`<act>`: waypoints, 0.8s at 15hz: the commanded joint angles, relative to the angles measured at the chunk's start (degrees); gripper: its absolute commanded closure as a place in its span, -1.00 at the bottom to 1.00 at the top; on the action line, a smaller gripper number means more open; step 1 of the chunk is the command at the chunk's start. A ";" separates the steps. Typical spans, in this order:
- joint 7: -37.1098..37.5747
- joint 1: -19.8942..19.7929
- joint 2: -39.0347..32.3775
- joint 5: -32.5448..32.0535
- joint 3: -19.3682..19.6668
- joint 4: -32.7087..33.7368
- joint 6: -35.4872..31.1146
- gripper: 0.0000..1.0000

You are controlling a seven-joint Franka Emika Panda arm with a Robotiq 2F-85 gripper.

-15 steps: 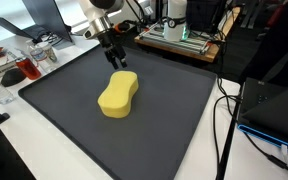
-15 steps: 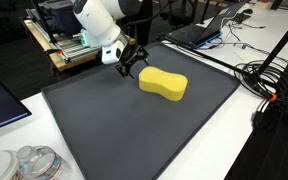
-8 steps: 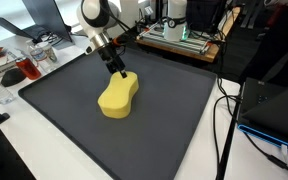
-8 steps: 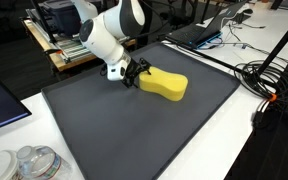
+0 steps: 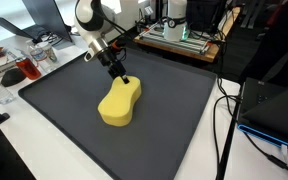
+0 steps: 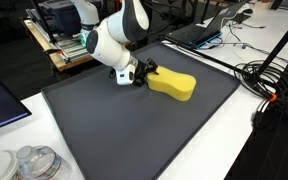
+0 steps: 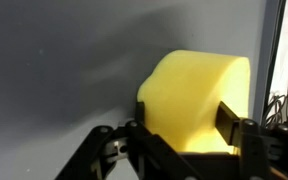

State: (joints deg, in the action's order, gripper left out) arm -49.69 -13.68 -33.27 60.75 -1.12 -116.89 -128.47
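A yellow peanut-shaped sponge (image 5: 119, 105) (image 6: 172, 86) lies on a dark grey mat (image 5: 64, 110) (image 6: 134, 130). My gripper (image 5: 124, 78) (image 6: 144, 72) is down at the sponge's far end, with its black fingers on either side of that end. In the wrist view the sponge (image 7: 194, 95) fills the space between the two finger pads of the gripper (image 7: 184, 125). Both pads sit at its sides and the jaws are spread wide. The sponge rests on the mat.
Clear plastic containers (image 6: 29, 162) stand at a mat corner. A red can (image 5: 14, 72) sits beside the mat. Black cables (image 5: 224, 110) (image 6: 274, 90) run along one edge. A rack of electronics (image 5: 179, 35) and a laptop (image 6: 209, 30) lie beyond the far edge.
My gripper has come down from above the mat onto the sponge's end. The sponge has slid and turned a little under it.
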 commanded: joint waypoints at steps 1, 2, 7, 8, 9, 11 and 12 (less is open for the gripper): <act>-1.49 -0.02 1.20 2.84 -0.23 0.45 2.70 0.22; -1.50 -0.01 2.26 3.09 -0.16 -0.12 3.41 0.34; -1.10 3.91 12.28 0.04 1.56 -7.27 -1.19 0.92; -0.05 5.80 15.97 -1.93 2.18 -10.06 -4.54 0.96; 1.31 7.04 19.06 -3.39 2.35 -12.28 -6.89 0.98; 4.72 9.82 25.02 -8.05 2.21 -16.66 -12.32 0.92; 7.09 10.98 28.09 -11.09 1.95 -18.93 -14.94 0.95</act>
State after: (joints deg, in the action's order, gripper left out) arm -47.82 -6.69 -16.24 56.03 0.29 -126.66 -136.62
